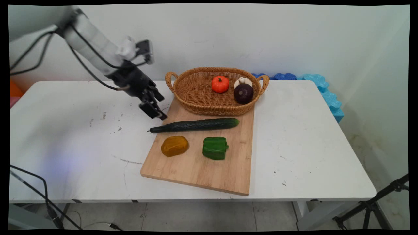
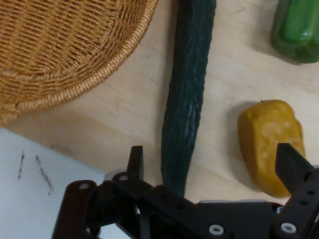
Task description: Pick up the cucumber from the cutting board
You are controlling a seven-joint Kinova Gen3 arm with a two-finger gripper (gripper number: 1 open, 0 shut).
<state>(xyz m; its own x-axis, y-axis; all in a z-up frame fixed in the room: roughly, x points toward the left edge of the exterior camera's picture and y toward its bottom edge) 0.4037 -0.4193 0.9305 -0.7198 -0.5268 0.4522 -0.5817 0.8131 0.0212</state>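
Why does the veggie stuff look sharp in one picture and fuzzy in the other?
Main view: even light, soft shadows, cucumber and basket crisp. Hand view: camera sits close, so the gripper linkage along the bottom looks soft; cucumber skin and yellow pepper read fairly clearly, green pepper is cut off at the corner.

Soft, even overhead light fills the main view; faint shadows fall beneath the cucumber (image 1: 196, 125), while the hand view appears slightly soft.
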